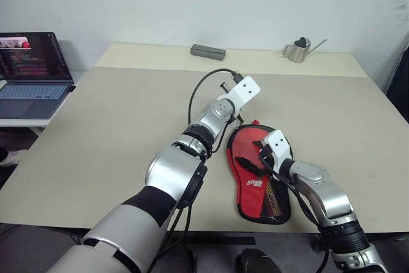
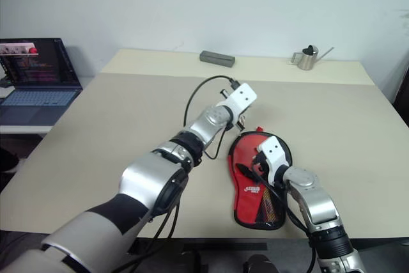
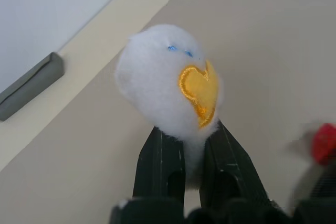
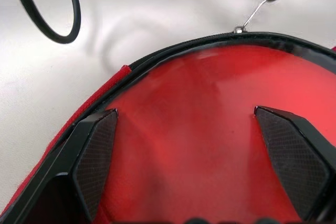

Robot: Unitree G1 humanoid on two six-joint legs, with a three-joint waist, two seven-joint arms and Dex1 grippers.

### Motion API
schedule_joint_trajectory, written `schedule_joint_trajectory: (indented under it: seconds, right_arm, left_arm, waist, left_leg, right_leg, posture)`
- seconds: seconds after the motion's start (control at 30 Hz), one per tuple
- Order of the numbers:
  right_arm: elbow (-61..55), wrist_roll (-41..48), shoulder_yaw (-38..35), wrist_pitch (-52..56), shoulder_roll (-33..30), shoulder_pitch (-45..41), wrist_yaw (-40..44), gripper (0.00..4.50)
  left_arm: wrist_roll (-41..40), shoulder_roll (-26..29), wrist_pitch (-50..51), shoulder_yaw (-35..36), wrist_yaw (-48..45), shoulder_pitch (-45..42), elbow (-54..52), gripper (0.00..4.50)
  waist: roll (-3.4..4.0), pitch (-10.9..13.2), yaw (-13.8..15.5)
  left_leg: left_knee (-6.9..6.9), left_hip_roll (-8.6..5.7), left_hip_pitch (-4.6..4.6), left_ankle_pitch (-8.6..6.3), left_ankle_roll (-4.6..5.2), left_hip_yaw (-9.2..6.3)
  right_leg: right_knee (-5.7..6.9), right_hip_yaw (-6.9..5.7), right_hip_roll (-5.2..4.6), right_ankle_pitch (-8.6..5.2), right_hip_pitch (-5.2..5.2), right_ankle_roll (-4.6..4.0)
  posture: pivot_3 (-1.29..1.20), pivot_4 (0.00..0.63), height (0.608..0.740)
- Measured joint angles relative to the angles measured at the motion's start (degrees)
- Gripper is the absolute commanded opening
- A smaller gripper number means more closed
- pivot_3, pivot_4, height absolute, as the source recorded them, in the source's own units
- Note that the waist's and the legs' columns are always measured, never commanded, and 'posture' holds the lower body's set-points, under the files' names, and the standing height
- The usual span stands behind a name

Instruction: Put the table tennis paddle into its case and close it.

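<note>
The right gripper [image 4: 184, 150] stood wide open, its fingers [image 4: 94, 156] resting spread on the case [image 1: 259, 183], which lay red side up near the worktop's [image 1: 115, 119] front edge. Just beyond it, the left gripper [image 3: 184, 156] was clamped on the white charm [image 3: 168, 82] with its yellow heart.

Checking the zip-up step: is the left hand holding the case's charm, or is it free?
Held. In the left wrist view the white charm with its yellow heart sits pinched between the left hand's black fingers.
</note>
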Motion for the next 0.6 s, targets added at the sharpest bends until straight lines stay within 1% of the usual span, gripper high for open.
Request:
schedule_joint_trajectory:
  seconds: [0.13, 0.33, 0.4, 0.43, 0.6]
  right_arm:
    - [0.1, 0.0, 0.0, 0.0, 0.6, -0.1, -0.2, 4.5]
    - [0.0, 0.0, 0.1, 0.0, 0.9, 0.0, -0.3, 4.5]
    - [0.0, 0.0, 0.1, 0.0, 0.9, 0.0, -0.4, 4.5]
    - [0.0, 0.0, 0.1, 0.0, 0.9, 0.1, -0.4, 4.5]
    - [0.0, 0.0, 0.1, 0.0, 0.9, 0.1, -0.4, 4.5]
  left_arm:
    - [1.0, -3.2, -0.4, -1.9, -3.8, 0.0, 0.0, 0.06]
    - [2.4, -3.4, -0.7, -3.2, -5.0, 0.1, 0.0, 0.06]
    - [2.8, -3.4, -0.8, -3.9, -5.0, 0.2, 0.0, 0.77]
    - [2.8, -3.4, -0.8, -4.0, -5.1, 0.2, 0.0, 1.01]
    - [2.8, -2.9, -0.8, -4.0, -6.1, 0.7, 0.0, 2.86]
  waist:
    - [0.0, 0.0, 0.0]
    - [0.04, 0.0, -0.2]
    - [0.04, 0.0, -0.2]
    - [0.04, 0.0, -0.2]
    - [0.04, 0.0, -0.2]
  left_leg:
    - [0.0, 0.0, 0.0, 0.0, 0.0, 0.0]
    - [0.0, 0.0, 0.01, 0.0, 0.0, -0.03]
    - [0.0, 0.0, 0.0, 0.0, 0.0, -0.04]
    - [0.0, 0.0, 0.01, 0.0, 0.0, -0.04]
    - [0.0, 0.01, 0.01, 0.0, 0.0, -0.04]
  right_leg:
    - [0.02, 0.01, 0.01, -0.01, -0.02, -0.01]
    - [0.03, 0.02, 0.02, -0.02, -0.01, -0.04]
    - [0.03, 0.01, 0.02, -0.03, -0.01, -0.04]
    - [0.03, 0.01, 0.02, -0.02, -0.01, -0.04]
    - [0.03, 0.01, 0.02, -0.03, -0.01, -0.04]
  posture:
    - [0.0, 0.15, 0.74]
    - [0.0, 0.15, 0.74]
    - [0.0, 0.15, 0.74]
    - [0.0, 0.15, 0.74]
    - [0.0, 0.15, 0.74]
